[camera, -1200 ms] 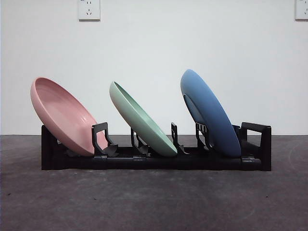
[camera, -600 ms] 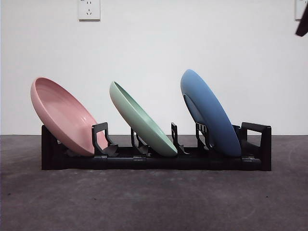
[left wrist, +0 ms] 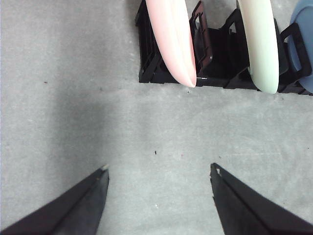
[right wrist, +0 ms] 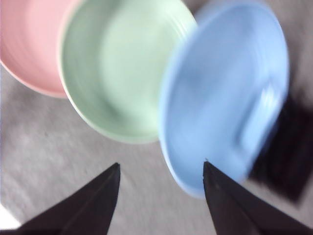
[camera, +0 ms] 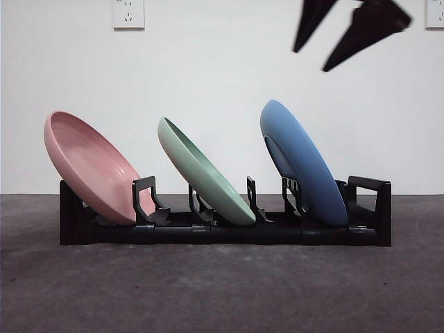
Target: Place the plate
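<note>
Three plates lean in a black rack (camera: 368, 232): a pink plate (camera: 90, 166) at the left end, a green plate (camera: 205, 173) in the middle, a blue plate (camera: 302, 163) at the right. My right gripper (camera: 309, 61) hangs open high above the blue plate, holding nothing. Its wrist view, blurred, shows the blue plate (right wrist: 230, 93), the green plate (right wrist: 124, 66) and the pink plate (right wrist: 29, 44) ahead of the open jaws (right wrist: 161, 169). My left gripper (left wrist: 157, 169) is open over bare table, short of the rack's (left wrist: 146, 73) pink end.
Dark grey tabletop (camera: 222, 291) stretches in front of the rack. A white wall with two power sockets (camera: 128, 14) stands behind.
The right gripper has come into the front view from the top right and moved left, now above the blue plate. The plates and rack have not moved.
</note>
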`<action>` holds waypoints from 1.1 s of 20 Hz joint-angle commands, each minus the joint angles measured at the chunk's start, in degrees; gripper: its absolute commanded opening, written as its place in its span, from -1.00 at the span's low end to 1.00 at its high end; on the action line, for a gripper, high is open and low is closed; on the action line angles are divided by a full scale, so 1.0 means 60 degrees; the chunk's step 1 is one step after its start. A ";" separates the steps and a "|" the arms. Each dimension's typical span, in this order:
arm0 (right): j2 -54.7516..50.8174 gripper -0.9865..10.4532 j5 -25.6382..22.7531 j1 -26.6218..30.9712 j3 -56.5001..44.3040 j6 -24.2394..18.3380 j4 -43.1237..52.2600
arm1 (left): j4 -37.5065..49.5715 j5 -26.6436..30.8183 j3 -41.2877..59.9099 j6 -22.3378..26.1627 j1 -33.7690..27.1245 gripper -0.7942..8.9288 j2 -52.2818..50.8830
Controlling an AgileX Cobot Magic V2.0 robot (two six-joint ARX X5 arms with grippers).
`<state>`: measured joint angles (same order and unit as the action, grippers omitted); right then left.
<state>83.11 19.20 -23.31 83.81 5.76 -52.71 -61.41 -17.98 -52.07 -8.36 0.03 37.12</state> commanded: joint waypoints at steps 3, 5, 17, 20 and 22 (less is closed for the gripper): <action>0.1002 -0.36 -0.0586 -0.0539 0.0929 -0.0299 0.0186 | 0.0288 -0.0036 -0.0189 0.0018 0.0015 -0.16 0.0040; 0.1260 -0.36 -0.1067 -0.0732 0.0991 -0.0372 0.0554 | 0.0361 -0.0036 -0.0189 -0.0011 0.0015 -0.16 0.0040; 0.2452 -0.53 -0.1464 -0.0918 0.0991 -0.0397 0.1188 | 0.0678 -0.0033 -0.0189 -0.0011 0.0015 -0.16 0.0044; 0.2433 -0.81 -0.1461 -0.0954 0.0991 -0.0393 0.1213 | 0.0678 -0.0033 -0.0189 -0.0011 0.0015 -0.16 0.0040; 0.2433 -0.81 -0.1457 -0.0951 0.0991 -0.0372 0.1202 | 0.0678 -0.0033 -0.0189 -0.0007 0.0015 -0.16 0.0040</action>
<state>96.86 10.90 -28.53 88.36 4.27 -46.04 -57.98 -17.96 -52.07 -8.40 0.03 37.12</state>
